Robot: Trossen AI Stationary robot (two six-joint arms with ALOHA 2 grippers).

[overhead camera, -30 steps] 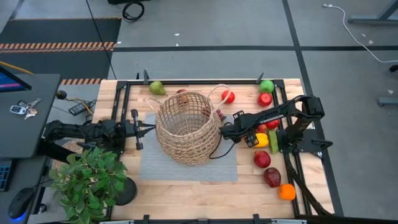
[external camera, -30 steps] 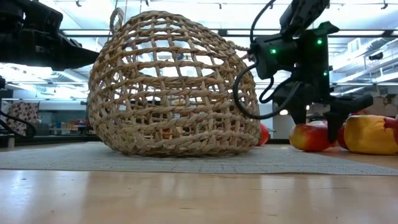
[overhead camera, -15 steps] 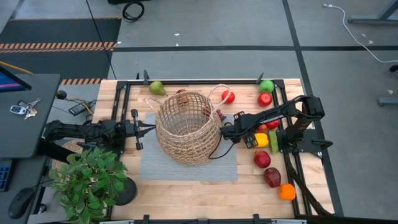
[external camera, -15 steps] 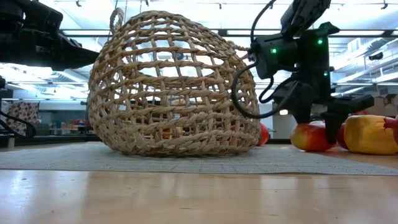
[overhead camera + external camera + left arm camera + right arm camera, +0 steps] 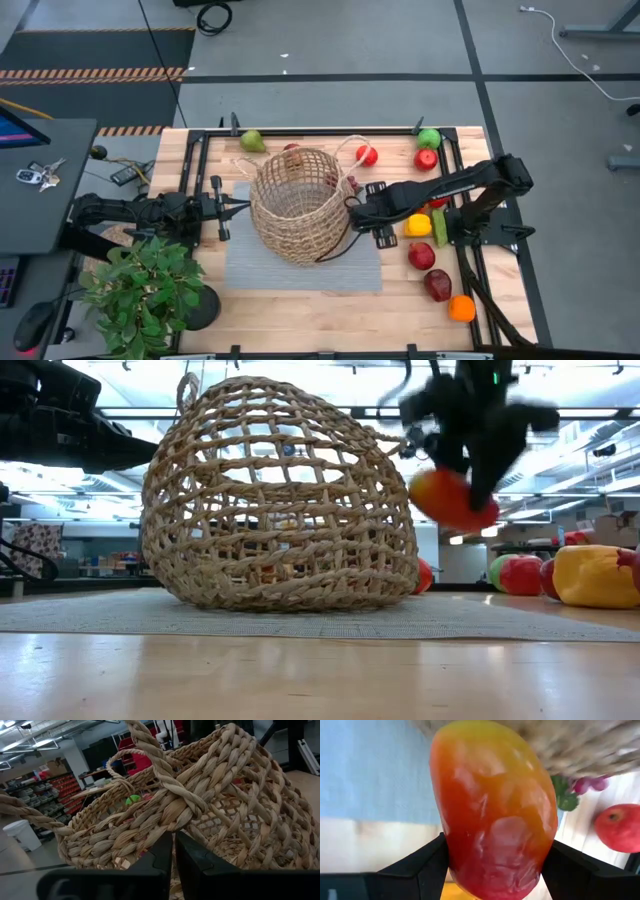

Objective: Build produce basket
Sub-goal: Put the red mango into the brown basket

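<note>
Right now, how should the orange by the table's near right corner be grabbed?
Grip the orange across its middle, coming straight down. It is round, so any side probably serves, but the dark red piece lies close, so keep the fingers off that side.

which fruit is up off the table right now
The red-and-yellow fruit, clamped in the right pincer beside the basket; the other pieces lie on the table.
</note>
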